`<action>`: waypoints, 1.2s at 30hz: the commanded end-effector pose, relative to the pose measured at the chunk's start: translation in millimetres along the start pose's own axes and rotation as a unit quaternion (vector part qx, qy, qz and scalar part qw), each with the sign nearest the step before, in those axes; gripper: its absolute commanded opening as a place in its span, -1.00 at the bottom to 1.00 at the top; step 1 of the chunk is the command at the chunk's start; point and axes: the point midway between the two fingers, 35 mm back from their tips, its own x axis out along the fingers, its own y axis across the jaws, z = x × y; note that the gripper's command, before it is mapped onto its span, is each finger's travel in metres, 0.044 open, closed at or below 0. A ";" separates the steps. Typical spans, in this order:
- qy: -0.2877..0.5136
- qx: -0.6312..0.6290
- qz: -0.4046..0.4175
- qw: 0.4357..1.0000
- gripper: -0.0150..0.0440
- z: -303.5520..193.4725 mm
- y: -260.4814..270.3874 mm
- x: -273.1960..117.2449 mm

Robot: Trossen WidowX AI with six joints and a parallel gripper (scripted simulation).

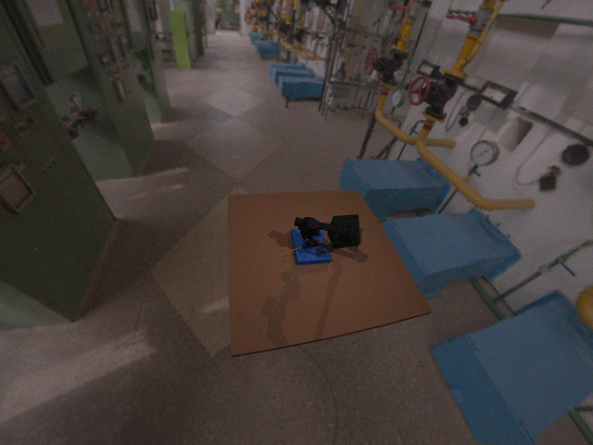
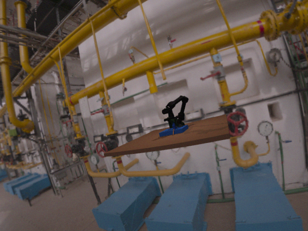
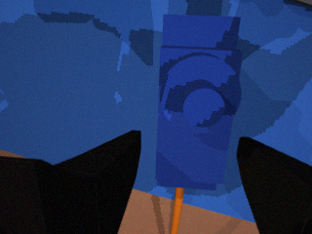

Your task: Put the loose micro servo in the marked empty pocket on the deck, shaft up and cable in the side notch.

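Observation:
The blue micro servo (image 3: 182,158) lies over the blue deck (image 3: 73,88) (image 1: 311,260) (image 2: 182,129) in the wrist view, its round shaft end facing the camera. Its orange cable (image 3: 176,210) (image 1: 290,251) (image 2: 173,132) runs out past the deck's edge over the brown table top. My gripper (image 3: 188,142) is partly open, with one black finger on each side of the servo's cable end. A gap shows at the left finger; the right finger stands closer. The marked pocket and side notch cannot be made out, nor can how deep the servo sits.
The brown table top (image 1: 277,306) (image 2: 203,136) carries the deck. A dark green block (image 1: 351,222) stands beside the deck, under the black arm. A small grey part (image 1: 321,250) shows on the deck. Shadows cross the deck in the wrist view.

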 end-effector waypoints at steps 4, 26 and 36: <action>0.002 0.001 -0.002 1.000 -0.14 -0.6 -0.4 0.3; 0.002 0.002 -0.002 1.000 -0.49 6.2 -5.5 -29.6; 0.001 0.002 -0.001 1.000 -0.49 22.1 0.5 -29.4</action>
